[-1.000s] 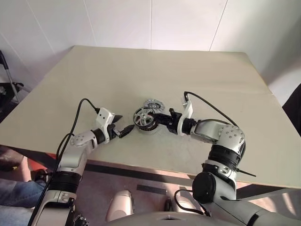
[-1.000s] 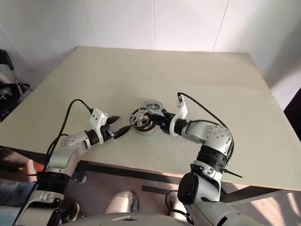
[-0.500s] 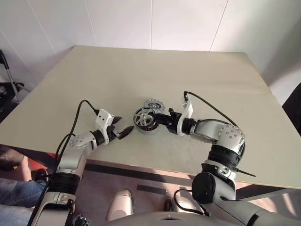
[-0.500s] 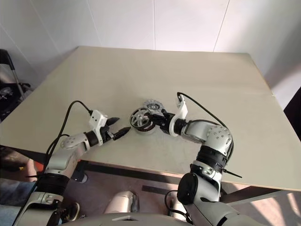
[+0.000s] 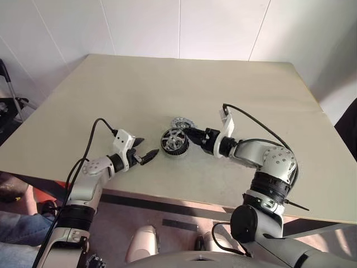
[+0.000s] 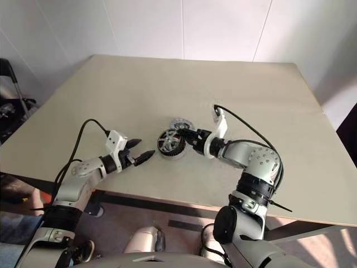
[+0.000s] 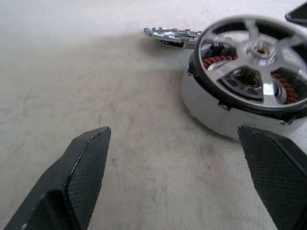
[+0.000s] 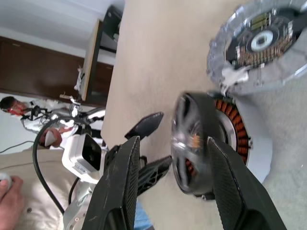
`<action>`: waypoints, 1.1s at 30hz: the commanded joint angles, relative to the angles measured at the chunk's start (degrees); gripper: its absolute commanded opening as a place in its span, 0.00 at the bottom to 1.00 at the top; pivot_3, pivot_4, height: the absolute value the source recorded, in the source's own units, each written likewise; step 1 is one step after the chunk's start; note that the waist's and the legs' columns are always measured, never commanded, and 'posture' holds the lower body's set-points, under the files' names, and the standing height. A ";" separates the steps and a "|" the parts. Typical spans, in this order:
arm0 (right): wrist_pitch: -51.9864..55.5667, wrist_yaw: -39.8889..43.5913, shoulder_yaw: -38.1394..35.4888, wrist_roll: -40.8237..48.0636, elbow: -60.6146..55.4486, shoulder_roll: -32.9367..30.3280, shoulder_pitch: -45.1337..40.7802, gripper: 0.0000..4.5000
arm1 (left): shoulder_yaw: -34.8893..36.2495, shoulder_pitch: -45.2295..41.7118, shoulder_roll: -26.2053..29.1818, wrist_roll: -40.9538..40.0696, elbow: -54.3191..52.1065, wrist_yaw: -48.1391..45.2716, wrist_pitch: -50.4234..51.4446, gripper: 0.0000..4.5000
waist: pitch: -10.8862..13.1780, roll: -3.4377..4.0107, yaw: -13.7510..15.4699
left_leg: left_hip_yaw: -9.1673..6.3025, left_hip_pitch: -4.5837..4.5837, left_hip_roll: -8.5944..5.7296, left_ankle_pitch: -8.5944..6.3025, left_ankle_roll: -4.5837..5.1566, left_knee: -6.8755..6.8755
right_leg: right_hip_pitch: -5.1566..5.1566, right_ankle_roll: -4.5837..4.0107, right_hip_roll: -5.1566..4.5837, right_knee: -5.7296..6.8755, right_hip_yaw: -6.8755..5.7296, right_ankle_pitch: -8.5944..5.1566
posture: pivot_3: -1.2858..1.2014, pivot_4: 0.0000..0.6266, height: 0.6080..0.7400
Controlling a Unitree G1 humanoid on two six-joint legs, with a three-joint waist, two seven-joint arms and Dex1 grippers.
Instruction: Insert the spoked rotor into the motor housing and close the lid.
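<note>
With the spoked rotor (image 7: pixel 256 60) resting in the motor housing (image 7: pixel 211 103) near the tabletop's front edge and both right pincer (image 5: pixel 191 135) and left pincer (image 5: pixel 144 150) released, next bring the right pincer back over the rotor to seat it fully

We see two silver-grey arms with black round joints. Each one ends in a white block and a gripper, the left gripper (image 5: pixel 146 156) and the right gripper (image 5: pixel 192 135), with two black pointed fingers. A black cable loops over each wrist.
</note>
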 commanded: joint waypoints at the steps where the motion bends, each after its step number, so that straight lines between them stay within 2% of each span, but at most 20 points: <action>1: -3.02 2.54 1.92 1.40 -2.82 -0.89 0.35 0.56 | 0.24 -0.78 0.45 0.21 -1.30 -0.10 -0.95 1.00 | -0.01 -0.01 -0.01 | 0.00 0.01 0.00 0.00 0.00 0.00 | 0.00 0.00 0.00 0.00 0.00 0.00 | 0.52 0.00 1.00; 4: -5.35 3.95 3.98 0.64 -3.58 -1.94 0.83 0.56 | 0.22 -1.02 0.50 0.28 -0.96 -0.27 -1.05 1.00 | -0.01 -0.01 -0.03 | 0.00 0.01 0.00 0.00 0.00 0.00 | 0.00 -0.04 0.00 0.01 0.00 -0.02 | 0.52 0.00 1.00; 7: -8.83 8.26 9.57 -0.75 -6.25 -5.62 1.91 0.56 | 0.23 -1.16 0.53 0.36 -0.66 -0.38 -1.19 1.00 | 0.00 -0.01 0.03 | 0.00 -0.02 0.00 0.00 0.00 0.02 | 0.00 -0.08 0.00 0.01 0.00 -0.04 | 0.52 0.00 1.00; 9: -11.92 12.06 15.40 -3.32 -8.04 -9.70 2.98 0.56 | 0.22 -1.26 0.53 0.39 -0.56 -0.45 -1.22 1.00 | -0.01 -0.01 0.09 | 0.00 -0.03 0.00 0.00 0.01 0.04 | 0.00 -0.07 0.00 0.01 0.00 -0.03 | 0.52 0.00 1.00; 13: -25.53 18.72 29.80 -15.78 -7.67 -18.71 4.96 0.56 | 0.07 -1.74 0.25 0.44 -0.47 -0.48 -1.09 1.00 | -0.06 -0.11 0.11 | -0.02 0.05 0.00 0.00 0.01 0.06 | 0.12 0.00 0.00 0.00 0.00 -0.01 | 0.52 0.00 1.00; 16: -30.90 25.19 34.72 -18.02 -8.58 -21.93 5.11 0.56 | 0.09 -1.89 0.16 0.44 -0.39 -0.57 -1.14 1.00 | -0.06 -0.11 0.03 | -0.02 0.03 0.00 0.00 0.01 0.09 | 0.12 -0.07 0.00 0.00 0.00 -0.06 | 0.52 0.00 1.00; 20: -34.25 27.30 39.28 -22.19 -6.01 -22.30 4.43 0.56 | 0.18 -1.93 0.15 0.52 -0.20 -0.61 -1.27 1.00 | -0.07 -0.13 -0.05 | -0.03 0.02 0.01 -0.02 0.07 0.11 | 0.12 -0.20 0.01 0.01 0.00 -0.11 | 0.52 0.00 1.00; 26: -35.50 29.14 45.32 -24.72 -3.22 -17.37 3.71 0.56 | 0.36 -1.66 0.18 0.46 -0.56 -0.39 -1.15 1.00 | -0.09 -0.17 -0.18 | -0.03 -0.02 0.01 -0.07 0.18 0.20 | 0.12 -0.24 0.01 0.01 -0.01 -0.10 | 0.52 0.00 1.00; 33: -40.85 30.49 49.87 -32.07 11.81 -14.60 3.94 0.56 | 0.78 -1.08 0.63 0.33 -1.27 -0.20 -0.83 1.00 | -0.20 -0.37 -0.27 | -0.03 0.01 0.04 -0.18 0.34 0.48 | 0.27 -0.26 0.00 0.10 0.00 -0.09 | 0.52 0.00 1.00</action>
